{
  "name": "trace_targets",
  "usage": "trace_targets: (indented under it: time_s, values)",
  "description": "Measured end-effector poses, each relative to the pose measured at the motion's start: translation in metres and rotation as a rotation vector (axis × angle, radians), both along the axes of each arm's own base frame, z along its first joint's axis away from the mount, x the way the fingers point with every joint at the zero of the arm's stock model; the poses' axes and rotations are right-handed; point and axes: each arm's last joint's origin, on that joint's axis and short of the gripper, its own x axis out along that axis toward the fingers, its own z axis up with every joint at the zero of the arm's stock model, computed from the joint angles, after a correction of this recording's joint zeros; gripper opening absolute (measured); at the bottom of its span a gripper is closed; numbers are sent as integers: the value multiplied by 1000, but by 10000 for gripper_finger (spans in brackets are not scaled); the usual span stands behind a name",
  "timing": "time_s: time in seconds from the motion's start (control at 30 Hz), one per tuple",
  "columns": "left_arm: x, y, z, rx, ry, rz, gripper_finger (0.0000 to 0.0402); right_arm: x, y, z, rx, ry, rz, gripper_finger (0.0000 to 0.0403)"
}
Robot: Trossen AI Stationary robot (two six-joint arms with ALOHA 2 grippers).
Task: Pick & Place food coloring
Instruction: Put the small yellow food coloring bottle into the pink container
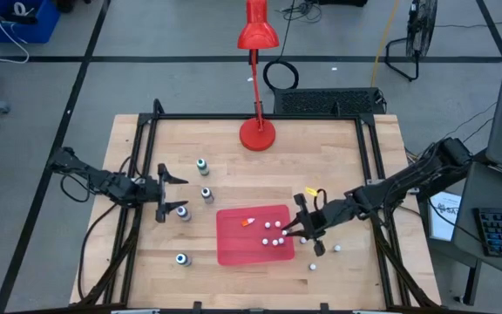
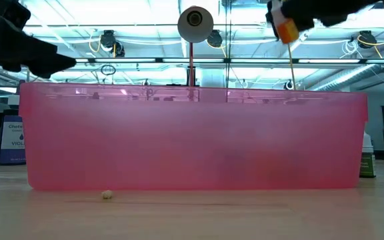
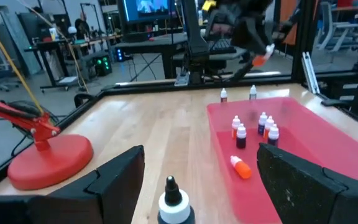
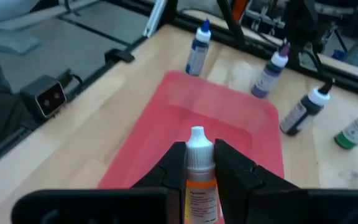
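The food coloring bottles are scattered. Several small white-capped ones [image 1: 273,234] and an orange one lying flat [image 3: 241,167] rest in the flat red tray [image 1: 234,249]. Others stand on the wood left of it [image 1: 202,165] and right of it [image 1: 337,248]. My right gripper [image 1: 296,228] hangs over the tray's right part, shut on an orange, white-capped bottle [image 4: 199,168]. My left gripper [image 1: 171,194] stays at the table's left, open and level, and a white-collared, dark-tipped bottle [image 3: 174,202] stands on the table below and ahead of its fingers. My right gripper pinches the bottle's white-capped end between its two fingers. The bottle stands crosswise between the fingers, and its white cap [image 4: 197,140] sticks up above them. The fingers come from the table's right side, slanting a little downward. The bottle is lifted clear above the tray.
A red desk lamp stands on its round base [image 1: 257,133] at the table's far middle. A black frame [image 1: 369,131] runs round the table edges. Bare wood lies between the lamp and the tray. Seen from table height, the tray's near wall [image 2: 192,143] hides what is behind it.
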Motion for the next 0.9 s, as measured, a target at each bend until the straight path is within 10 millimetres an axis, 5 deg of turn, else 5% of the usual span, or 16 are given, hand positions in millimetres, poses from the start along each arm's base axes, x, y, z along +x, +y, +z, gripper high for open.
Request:
trace_targets:
  time_s: [0.43,0.73,0.9]
  values:
    - [-3,3,29,-252,-286,24,305,9,-11,4,-37,66,-75,45]
    - [4,4,17,-230,-173,117,305,24,-16,-6,-69,63,-103,45]
    - [8,5,15,-224,-157,136,305,46,-6,-12,88,-48,66,45]
